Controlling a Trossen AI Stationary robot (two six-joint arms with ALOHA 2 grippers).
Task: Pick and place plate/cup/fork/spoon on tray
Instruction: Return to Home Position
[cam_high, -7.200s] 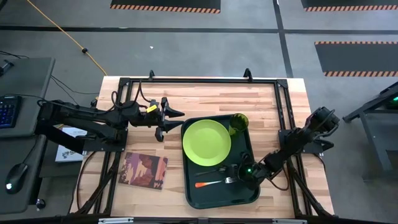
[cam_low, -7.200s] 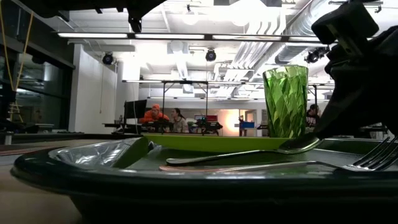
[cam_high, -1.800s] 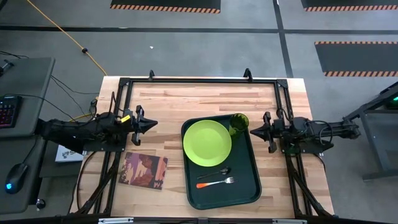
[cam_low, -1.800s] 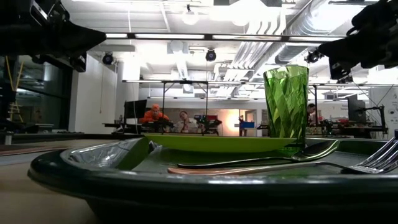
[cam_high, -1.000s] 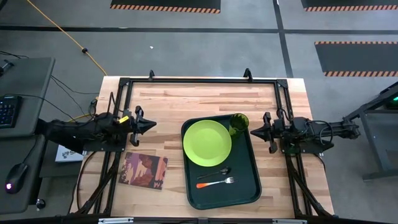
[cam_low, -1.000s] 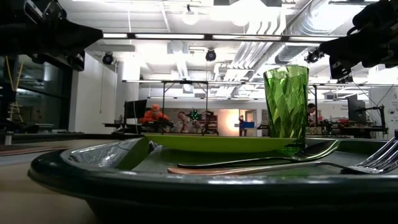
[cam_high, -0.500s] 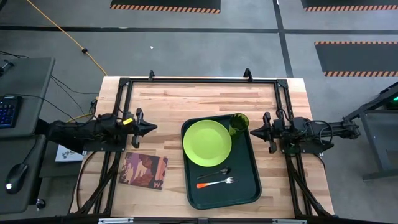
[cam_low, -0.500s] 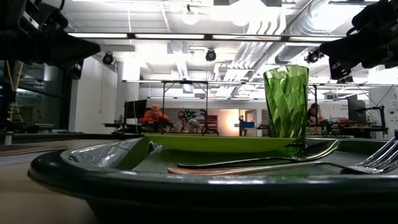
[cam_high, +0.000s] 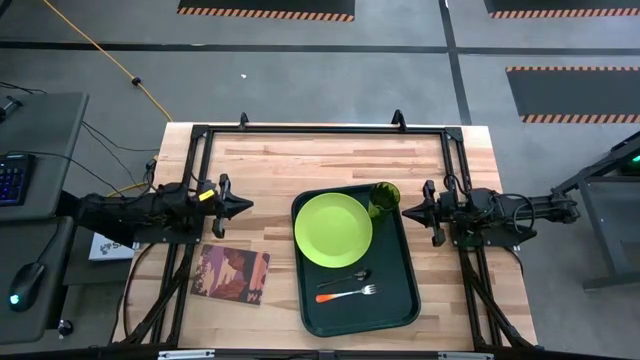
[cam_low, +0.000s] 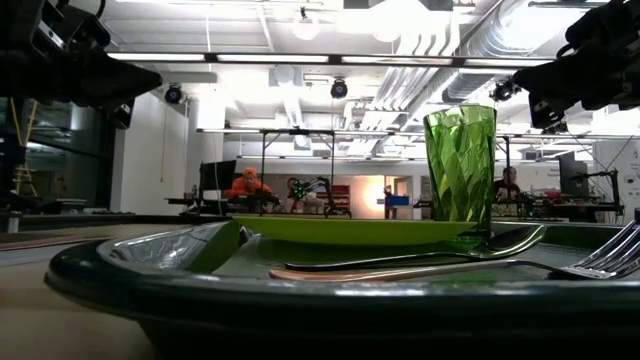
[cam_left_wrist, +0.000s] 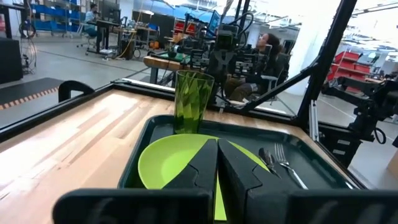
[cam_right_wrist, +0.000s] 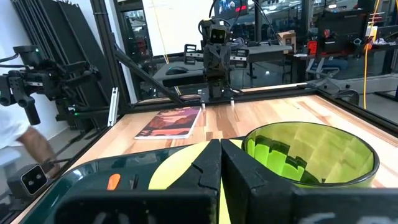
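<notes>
The dark green tray (cam_high: 405, 290) lies right of the table's middle. On it rest the lime-green plate (cam_high: 332, 229), the translucent green cup (cam_high: 383, 198) upright at its far right corner, the dark spoon (cam_high: 345, 279) and the orange-handled fork (cam_high: 345, 294) at the near end. My left gripper (cam_high: 249, 205) hovers shut left of the tray, pointing at it. My right gripper (cam_high: 404, 211) hovers shut just right of the cup. In the left wrist view the cup (cam_left_wrist: 193, 101) and plate (cam_left_wrist: 168, 162) lie ahead of the shut fingers (cam_left_wrist: 217, 163).
A reddish-brown patterned mat (cam_high: 231, 275) lies near the table's front left. A black frame (cam_high: 320, 129) runs along the table's far edge and sides. Bare wood lies between the left gripper and the tray. People sit in the room beyond (cam_low: 245, 185).
</notes>
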